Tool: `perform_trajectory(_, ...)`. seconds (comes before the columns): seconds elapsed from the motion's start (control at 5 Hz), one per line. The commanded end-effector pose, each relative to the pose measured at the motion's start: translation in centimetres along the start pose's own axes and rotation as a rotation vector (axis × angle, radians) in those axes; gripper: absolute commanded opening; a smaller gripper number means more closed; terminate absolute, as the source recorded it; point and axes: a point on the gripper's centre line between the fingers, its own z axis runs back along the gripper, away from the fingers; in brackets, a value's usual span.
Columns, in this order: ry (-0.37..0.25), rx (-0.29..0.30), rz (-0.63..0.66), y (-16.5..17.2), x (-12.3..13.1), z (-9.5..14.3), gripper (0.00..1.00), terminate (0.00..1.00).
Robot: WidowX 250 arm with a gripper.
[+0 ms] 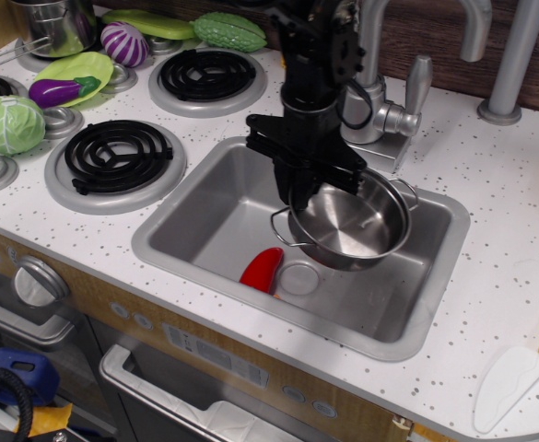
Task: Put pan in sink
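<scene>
The shiny round steel pan (352, 226), with two small loop handles, hangs tilted over the middle of the grey sink (214, 216), above the drain (298, 277). My black gripper (304, 195) comes down from above and is shut on the pan's left rim, holding it clear of the basin floor. The sink is a wide rectangular basin set in the white speckled counter.
A red toy (262, 269) lies in the sink next to the drain. The faucet (393, 110) stands behind the sink. Two black burners (117, 155) are to the left, with toy vegetables (11, 124) and a steel pot (57, 26) beyond. A white-and-yellow knife (518, 373) lies at the right front.
</scene>
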Motion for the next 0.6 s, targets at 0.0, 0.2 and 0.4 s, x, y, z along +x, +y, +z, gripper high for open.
perform_trajectory(0.0, -0.097, 0.021, 0.005, 0.96, 0.84, 0.48, 1.0, 0.0)
perform_trajectory(0.2, -0.097, 0.021, 0.005, 0.96, 0.84, 0.48, 1.0, 0.0)
perform_trajectory(0.4, -0.097, 0.021, 0.005, 0.96, 0.84, 0.48, 1.0, 1.0)
